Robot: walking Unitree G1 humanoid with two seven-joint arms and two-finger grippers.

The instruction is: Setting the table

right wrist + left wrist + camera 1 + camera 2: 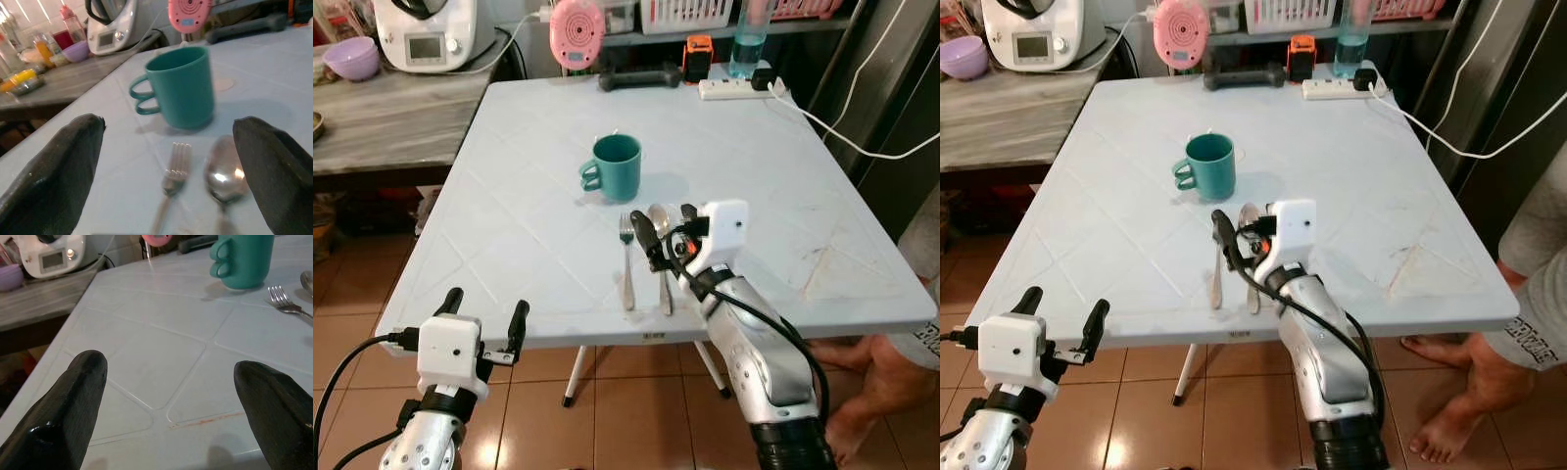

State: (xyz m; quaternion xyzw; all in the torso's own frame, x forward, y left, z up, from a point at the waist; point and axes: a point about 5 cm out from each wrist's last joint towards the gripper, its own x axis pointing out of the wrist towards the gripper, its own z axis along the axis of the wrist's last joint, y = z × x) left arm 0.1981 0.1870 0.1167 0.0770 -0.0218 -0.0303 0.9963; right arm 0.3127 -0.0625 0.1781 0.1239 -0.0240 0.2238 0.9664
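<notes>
A teal mug (614,166) stands upright near the middle of the white table (529,225), its handle to the left. In front of it a fork (626,259) and a spoon (660,250) lie side by side, pointing away from me. My right gripper (668,227) hovers open well above the spoon and fork, with nothing between its fingers (58,166). Down at the table's near left edge my left gripper (485,318) is open and holds nothing. The mug (243,259) and fork (286,303) also appear in the left wrist view.
A black dumbbell (640,77), an orange device (697,57), a blue bottle (748,41) and a power strip (740,88) with a white cable sit along the table's far edge. A wooden counter (391,117) with an appliance stands at left. A person's bare feet (862,392) are at right.
</notes>
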